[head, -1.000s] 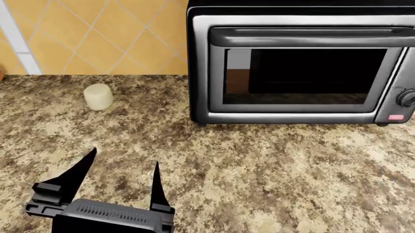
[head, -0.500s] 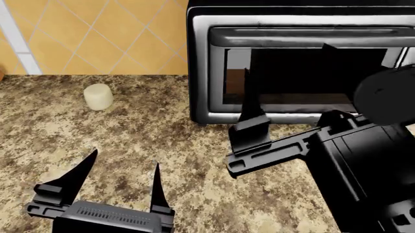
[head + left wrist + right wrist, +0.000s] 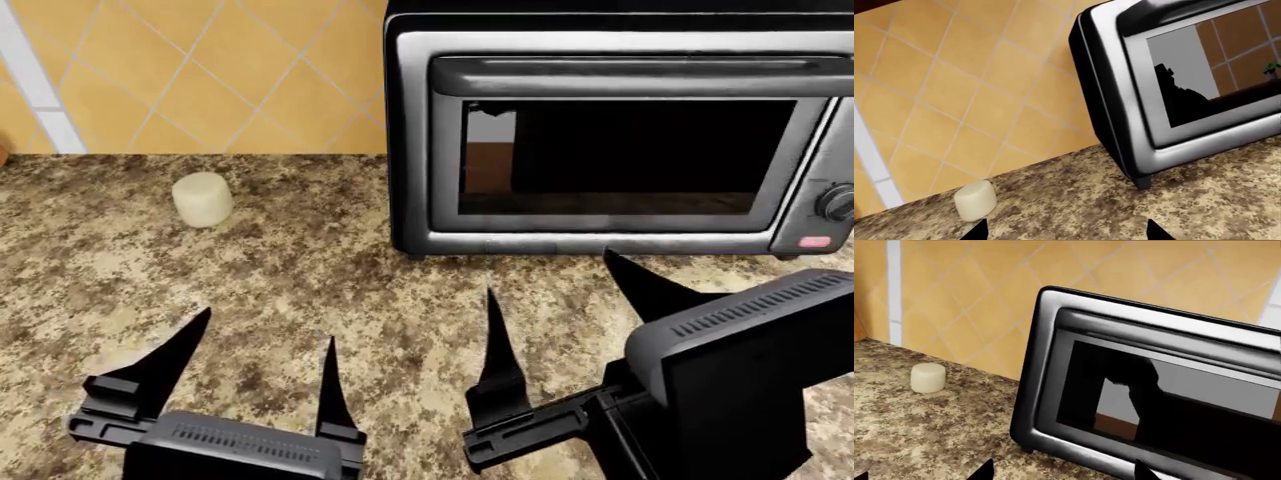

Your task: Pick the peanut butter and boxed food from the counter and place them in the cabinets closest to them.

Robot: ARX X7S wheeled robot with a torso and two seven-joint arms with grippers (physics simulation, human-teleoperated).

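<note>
The right gripper (image 3: 554, 300) now sits lower, at lower right, clear of the toaster oven (image 3: 621, 130); both grippers' fingers are spread, holding nothing; left gripper (image 3: 263, 345) barely moves.

Toaster oven (image 3: 621, 130): right side and top cut by the head view's edges; control knob (image 3: 839, 203) half cropped. Left gripper (image 3: 260, 375) and right gripper (image 3: 561, 300): bodies cut at the lower edge. Wrist views show only fingertips (image 3: 1152, 229).

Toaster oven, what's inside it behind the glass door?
Through the toaster oven door, only a dark cavity and reflections show, with a brownish patch at the glass's left edge. No food or rack is discernible; its depths are too dark to tell.
</note>
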